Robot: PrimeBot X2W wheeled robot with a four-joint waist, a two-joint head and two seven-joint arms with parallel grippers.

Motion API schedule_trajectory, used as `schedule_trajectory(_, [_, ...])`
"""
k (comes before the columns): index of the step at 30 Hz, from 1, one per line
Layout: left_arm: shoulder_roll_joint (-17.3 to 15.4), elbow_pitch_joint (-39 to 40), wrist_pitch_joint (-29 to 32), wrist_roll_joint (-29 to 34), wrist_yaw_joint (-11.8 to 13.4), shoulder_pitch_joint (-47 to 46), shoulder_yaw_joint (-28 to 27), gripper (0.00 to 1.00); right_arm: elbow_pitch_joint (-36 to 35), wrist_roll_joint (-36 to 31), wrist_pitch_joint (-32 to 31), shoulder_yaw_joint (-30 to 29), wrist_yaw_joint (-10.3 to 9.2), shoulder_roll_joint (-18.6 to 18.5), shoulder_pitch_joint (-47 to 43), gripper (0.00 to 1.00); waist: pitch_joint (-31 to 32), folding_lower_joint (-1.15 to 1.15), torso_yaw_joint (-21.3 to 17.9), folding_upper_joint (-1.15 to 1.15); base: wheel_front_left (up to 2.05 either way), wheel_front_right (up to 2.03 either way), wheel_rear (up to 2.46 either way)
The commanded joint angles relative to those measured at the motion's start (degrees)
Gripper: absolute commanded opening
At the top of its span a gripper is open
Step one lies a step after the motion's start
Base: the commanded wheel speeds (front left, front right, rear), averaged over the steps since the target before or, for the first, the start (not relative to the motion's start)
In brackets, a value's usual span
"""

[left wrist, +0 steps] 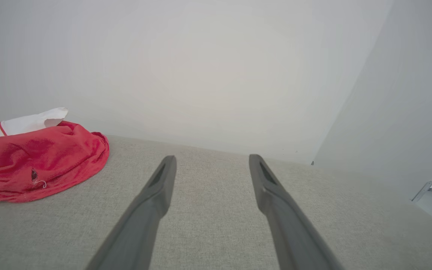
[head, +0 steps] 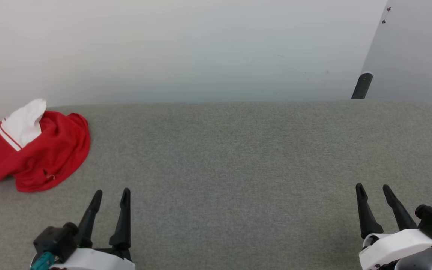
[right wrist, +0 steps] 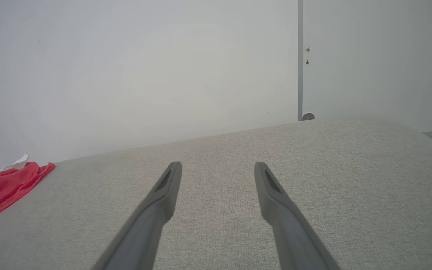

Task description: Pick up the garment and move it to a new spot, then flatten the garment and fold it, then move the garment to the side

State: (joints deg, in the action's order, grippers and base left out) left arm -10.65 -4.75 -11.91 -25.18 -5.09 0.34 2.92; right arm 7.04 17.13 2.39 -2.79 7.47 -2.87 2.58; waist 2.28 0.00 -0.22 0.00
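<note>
- The garment (head: 47, 150): a red shirt in a loose heap, one white sleeve (head: 26, 123) with a red stripe folded up on top. It lies ahead of the left tool (head: 111, 192) and off to its outer side, near but not touching. It is well apart from the right tool (head: 372, 186), across the whole surface.
- The chest lettering is hidden in the folds.
- Left wrist view: the garment (left wrist: 43, 161) sits left of the two fingers, with nothing between them.
- Both tools are wide open and empty, hovering well above the grey fabric tabletop (head: 238, 157). It may be a padded bench; I can't tell which.
- Step in hand, as I judge it: the very first one, the pick-up not yet begun. The garment is unflattened and unfolded.
- Next move calls for the left tool to swing outward and forward, come down on the near red bulge of the heap and close on a thick fold. It would then carry the garment toward the bare middle between the tools.
- The right tool could help once the cloth is in reach.
- Containers: none to note; the garment lies loose on the tabletop.
</note>
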Motion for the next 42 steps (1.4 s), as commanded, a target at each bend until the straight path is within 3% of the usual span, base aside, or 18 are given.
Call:
schedule_trajectory(1, [0.0,0.5,-0.4,1.2,-0.3,0.2,-0.2,1.00,-0.6,-1.0,0.3,0.1,0.03,0.0,-0.7,1.00,0.0,0.00,0.0,0.00,0.00,0.00,0.00])
schedule_trajectory(28, [0.3,2.3,-3.3,13.8,-2.0,1.2,-0.9,1.00,-2.0,-11.2,2.4,0.1,0.04,0.0,-1.4,1.00,0.0,0.00,0.1,0.00,0.00,0.00,0.00])
schedule_trajectory(42, [0.3,0.4,-3.2,13.2,-2.1,0.2,-1.2,1.00,-2.0,-10.5,2.8,0.8,0.04,0.0,-1.8,1.00,0.4,0.00,2.9,0.00,0.00,0.00,0.00])
